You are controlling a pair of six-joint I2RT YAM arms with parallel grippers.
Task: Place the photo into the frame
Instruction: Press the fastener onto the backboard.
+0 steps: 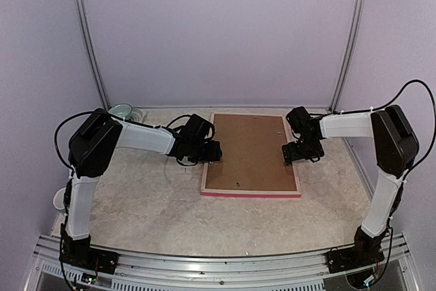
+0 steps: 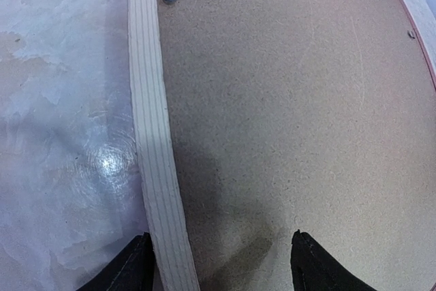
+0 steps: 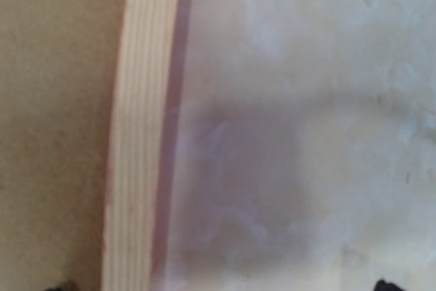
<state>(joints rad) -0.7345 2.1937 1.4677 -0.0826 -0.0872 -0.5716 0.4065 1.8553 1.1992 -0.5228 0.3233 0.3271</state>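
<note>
Black fingertips straddle the rails of the frame, left gripper and right gripper alike.
Wrist views show both jaws apart, the right wider. Only the overhead view shows the whole frame lying back-up in the middle of the table, pink near edge, brown backing board inside.

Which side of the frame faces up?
The back: the frame lies flat, pale wood rails up, brown backing board inside them.

Frame: front face down, hidden. Backing board conceals whatever lies beneath. Right wrist view blurred; right gripper cut off by lower edge. Bowl half behind left arm
</note>
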